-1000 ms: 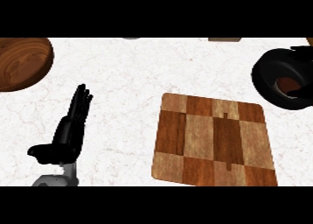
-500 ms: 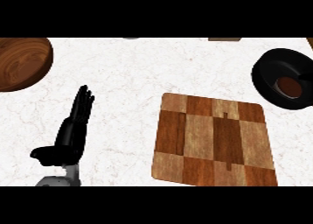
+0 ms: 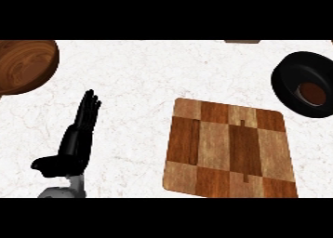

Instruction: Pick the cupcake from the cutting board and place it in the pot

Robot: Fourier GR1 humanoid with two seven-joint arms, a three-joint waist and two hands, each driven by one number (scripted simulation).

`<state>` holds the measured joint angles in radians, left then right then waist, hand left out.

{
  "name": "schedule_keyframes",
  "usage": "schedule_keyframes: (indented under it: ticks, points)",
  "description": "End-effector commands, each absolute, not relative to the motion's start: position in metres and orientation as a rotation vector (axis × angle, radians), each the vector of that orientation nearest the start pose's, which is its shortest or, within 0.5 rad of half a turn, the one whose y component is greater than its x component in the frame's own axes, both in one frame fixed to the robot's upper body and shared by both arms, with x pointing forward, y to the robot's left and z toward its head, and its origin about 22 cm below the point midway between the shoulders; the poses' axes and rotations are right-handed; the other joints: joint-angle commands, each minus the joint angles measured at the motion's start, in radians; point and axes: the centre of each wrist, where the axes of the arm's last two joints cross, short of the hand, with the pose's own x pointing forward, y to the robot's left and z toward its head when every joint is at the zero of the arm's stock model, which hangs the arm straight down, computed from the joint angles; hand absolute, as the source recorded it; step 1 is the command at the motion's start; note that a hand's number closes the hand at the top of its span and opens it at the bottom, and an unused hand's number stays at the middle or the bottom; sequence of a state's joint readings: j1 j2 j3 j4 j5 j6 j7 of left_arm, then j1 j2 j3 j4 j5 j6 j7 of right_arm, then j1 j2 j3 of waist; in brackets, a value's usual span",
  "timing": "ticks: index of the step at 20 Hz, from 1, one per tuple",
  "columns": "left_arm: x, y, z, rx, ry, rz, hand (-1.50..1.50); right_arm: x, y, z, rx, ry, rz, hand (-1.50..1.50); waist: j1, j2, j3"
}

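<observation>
Since earlier: pot (image 3: pixel 308 83) has stayed as it was at the right edge and the right hand has withdrawn from it, its brown contents now plainly inside; the left hand has barely shifted.

Nearest, left hand (image 3: pixel 76 137): rests flat-fingered at the lower left of the worktop (image 3: pixel 142 79), fingers straight and pointing away, thumb out to the side, holding nothing.

Right hand: not visible anywhere, so its state cannot be told.

Cutting board (image 3: pixel 228 148): lies right of the left hand, well apart from it, long axis running away from the robot; its checkered top is bare.

Cupcake (image 3: pixel 311 92): judging by the small brown round shape, it sits inside the pot at the far right, not on the cutting board.

Wooden bowl (image 3: pixel 18 65): far left corner, well apart from everything else.

Key relation: the cupcake lies far to the right and beyond the left hand, with the cutting board between them; the right arm's side is the nearer one.

Stage, as I judge it: the placing looks done, with the cupcake in the pot and no hand on it.

Next move, my guess: little remains but keeping the arms out of the way.
</observation>
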<state>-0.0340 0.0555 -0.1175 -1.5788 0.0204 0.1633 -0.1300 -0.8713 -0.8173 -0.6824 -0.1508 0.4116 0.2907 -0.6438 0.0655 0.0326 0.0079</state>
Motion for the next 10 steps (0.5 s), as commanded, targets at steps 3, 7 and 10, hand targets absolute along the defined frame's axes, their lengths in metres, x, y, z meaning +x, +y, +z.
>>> schedule_keyframes:
  ticks: [3, 7, 10]
  points:
    - [0.251, 0.212, 0.010, 0.053, -1.752, -0.011, 0.00, 0.327, -0.533, 0.129, -0.485, -1.798, 0.068, -1.50, 0.016, 0.010, 0.002]
    - [0.253, 0.211, 0.012, 0.040, -1.733, -0.014, 0.00, 0.316, -0.545, 0.135, -0.485, -1.801, 0.093, -1.50, 0.012, 0.006, 0.002]
    - [0.255, 0.207, 0.014, 0.029, -1.743, -0.020, 0.00, 0.309, -0.549, 0.129, -0.514, -1.787, 0.043, -1.50, 0.017, 0.010, 0.003]
